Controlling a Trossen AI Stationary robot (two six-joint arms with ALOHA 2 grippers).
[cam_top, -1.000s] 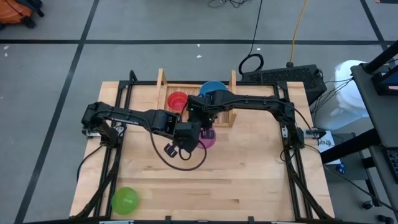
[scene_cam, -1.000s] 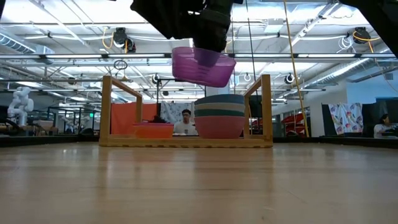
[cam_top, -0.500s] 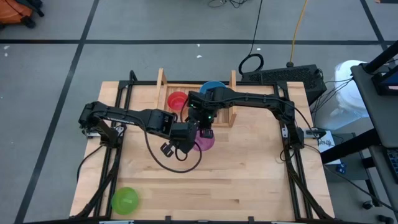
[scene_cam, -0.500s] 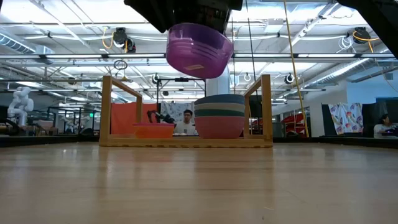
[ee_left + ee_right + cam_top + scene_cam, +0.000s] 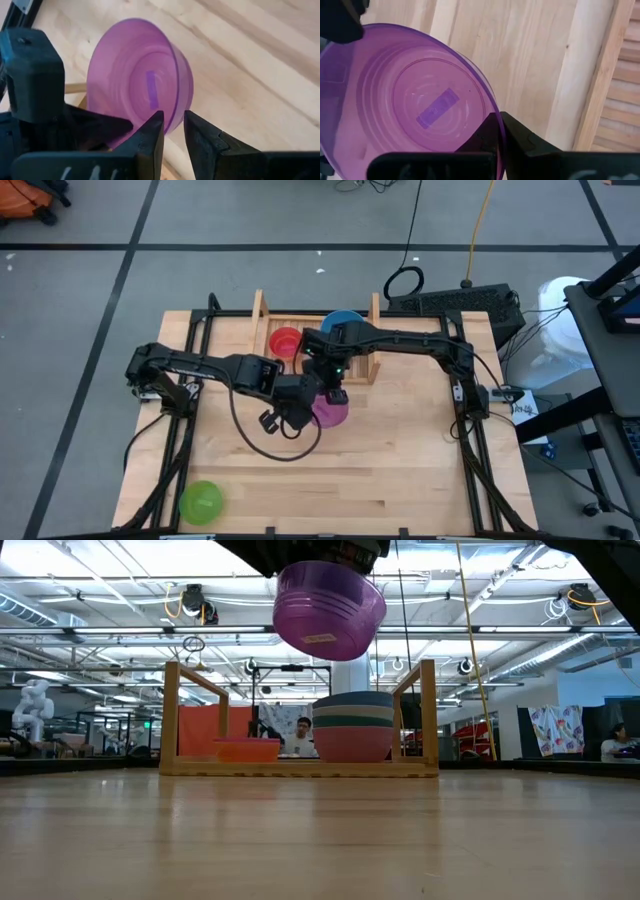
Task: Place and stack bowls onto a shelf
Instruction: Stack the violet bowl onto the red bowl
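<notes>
Above the counter [image 5: 400,470], before the shelf [image 5: 262,308], only my right gripper pinches the purple bowl's [image 5: 330,408] rim: right gripper [image 5: 500,131] clenched, left gripper [image 5: 173,129] part open.

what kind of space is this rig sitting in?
Probably a big open robotics lab or workshop: exposed ceiling trusses and ducts, a white humanoid robot off to one side, and a person seated behind the wooden shelf.
</notes>
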